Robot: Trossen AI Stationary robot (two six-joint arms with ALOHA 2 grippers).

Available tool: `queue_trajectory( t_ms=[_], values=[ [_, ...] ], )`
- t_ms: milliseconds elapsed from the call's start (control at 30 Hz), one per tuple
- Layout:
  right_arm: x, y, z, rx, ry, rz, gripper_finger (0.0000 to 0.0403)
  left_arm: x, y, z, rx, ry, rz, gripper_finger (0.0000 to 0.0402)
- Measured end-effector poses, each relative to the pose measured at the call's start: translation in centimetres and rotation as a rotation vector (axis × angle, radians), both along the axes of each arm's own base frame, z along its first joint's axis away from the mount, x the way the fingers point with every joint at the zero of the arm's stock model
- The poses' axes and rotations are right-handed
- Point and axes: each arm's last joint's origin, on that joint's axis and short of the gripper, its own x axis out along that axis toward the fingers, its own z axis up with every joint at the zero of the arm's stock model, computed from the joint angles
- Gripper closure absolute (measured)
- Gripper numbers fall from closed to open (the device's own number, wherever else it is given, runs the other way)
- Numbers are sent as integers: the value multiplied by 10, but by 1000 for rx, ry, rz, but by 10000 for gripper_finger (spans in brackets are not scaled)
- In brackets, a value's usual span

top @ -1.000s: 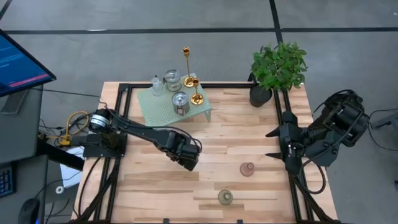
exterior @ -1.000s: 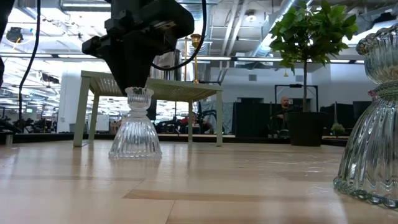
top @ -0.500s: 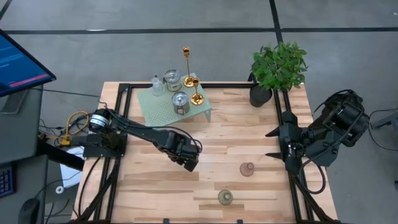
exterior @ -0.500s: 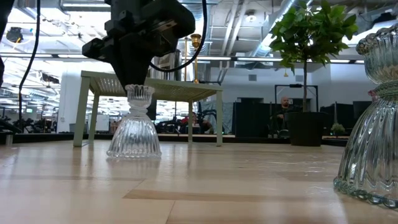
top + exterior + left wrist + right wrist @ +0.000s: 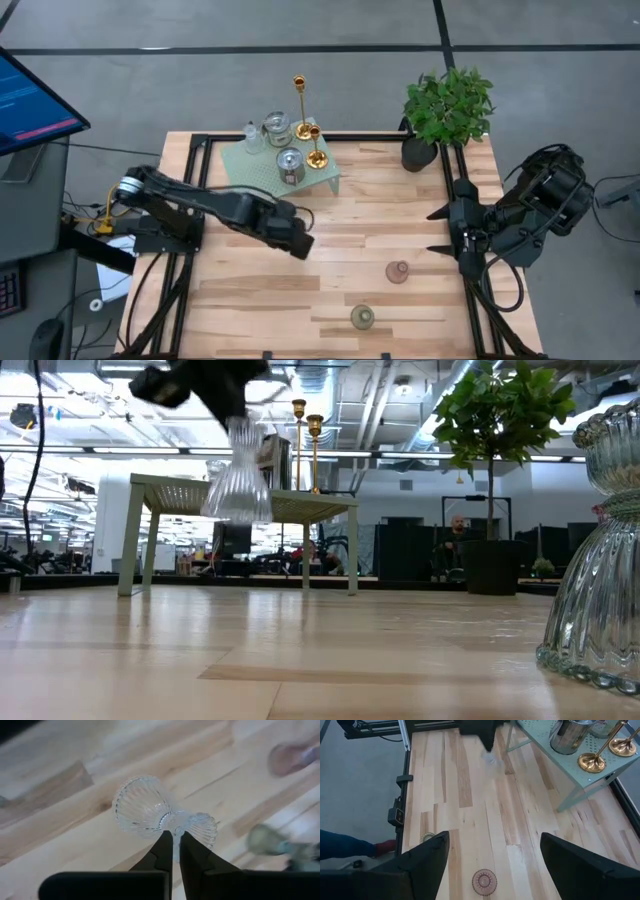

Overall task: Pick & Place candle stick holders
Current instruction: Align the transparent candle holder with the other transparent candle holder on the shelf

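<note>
My left gripper (image 5: 297, 243) is shut on a clear ribbed glass candle holder (image 5: 238, 478), held in the air over the table's middle, about level with the top of the mint-green rack (image 5: 262, 175). My right gripper (image 5: 436, 231) waits open at the table's right edge. A pink glass holder (image 5: 398, 271) and a greenish one (image 5: 362, 317) stand on their bases on the table. On the rack stand a tall gold candlestick (image 5: 299, 100), a short gold one (image 5: 315, 146), two silvery cups (image 5: 290, 165) and a small clear glass (image 5: 251, 136). My left gripper pinches the clear holder by the small cup at its top, above the narrow waist (image 5: 174, 821), with its two fingers (image 5: 162, 851). The fingers come from above, slanting down. The holder is lifted clear of the table and tilted, base downward.
A potted green plant (image 5: 447, 108) stands at the far right corner. A ribbed glass holder (image 5: 600, 570) looms close at the low view's right edge. Bare wood lies between the rack and the two holders on the table. A person sits in the room behind.
My left gripper has gone up and a little toward the rack, still shut on the clear holder. The holder stood on the table a second ago; it is now lifted clear and tipped.
</note>
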Motion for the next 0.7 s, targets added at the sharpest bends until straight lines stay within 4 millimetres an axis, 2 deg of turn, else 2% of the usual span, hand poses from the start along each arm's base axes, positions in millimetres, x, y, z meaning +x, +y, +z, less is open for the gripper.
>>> queue_trajectory(
  t_ms=[267,433,700],
  values=[
    [0,0,0,-2,-3,-3,101,-45,15,36,-5,-137,91,391],
    [0,-1,0,-7,-8,-10,101,-73,24,48,-9,-169,144,391],
    [1,-1,1,-12,-18,-19,101,-112,42,62,94,-248,303,391]
  ],
)
